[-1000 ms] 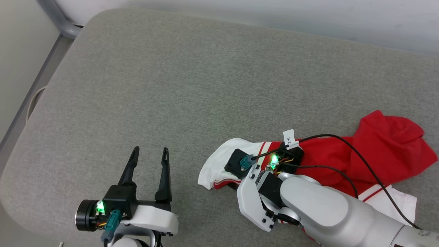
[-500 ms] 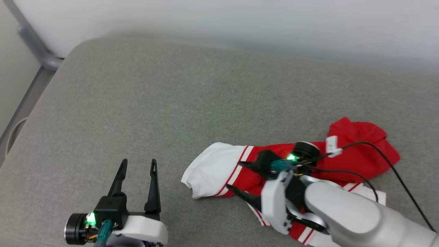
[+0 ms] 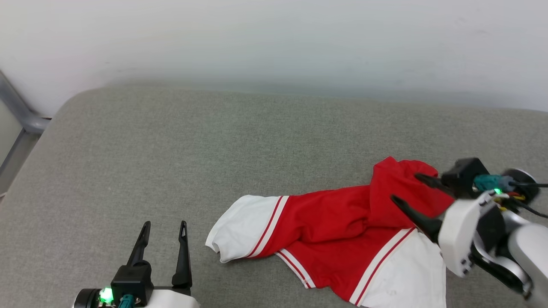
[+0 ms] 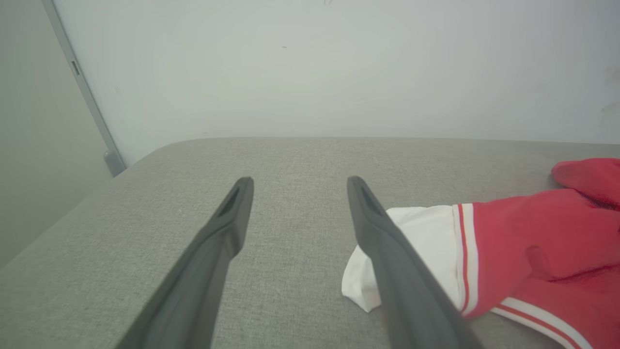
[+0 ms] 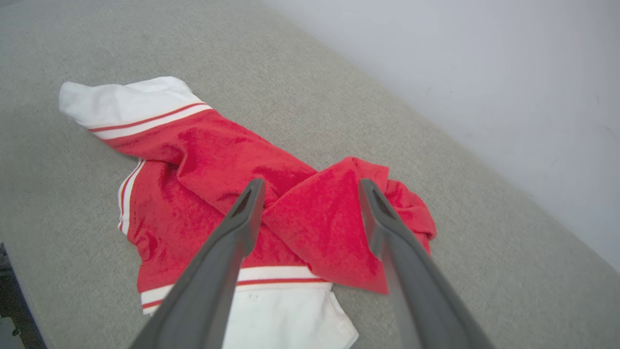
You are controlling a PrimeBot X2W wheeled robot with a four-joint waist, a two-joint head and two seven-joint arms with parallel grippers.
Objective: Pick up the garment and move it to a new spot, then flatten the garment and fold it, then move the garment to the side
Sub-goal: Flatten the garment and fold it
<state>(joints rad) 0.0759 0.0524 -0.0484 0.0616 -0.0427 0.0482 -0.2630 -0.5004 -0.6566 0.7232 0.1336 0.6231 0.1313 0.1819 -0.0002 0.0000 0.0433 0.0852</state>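
Garment (image 3: 334, 222): lay crumpled on the grey padded surface (image 3: 171, 149), at the lower right of the head view. One white sleeve pointed toward frame left, and a red fold was bunched at the upper right.
Left gripper (image 3: 165, 223): lower left of the head view, fingers spread with nothing between them, apart from the white sleeve.
Right gripper (image 3: 405, 186): right edge of the head view, fingers spread and empty, tips over the bunched red fold. It was not in contact with the garment.
Wall (image 3: 274, 38): pale, across the top of the frame.
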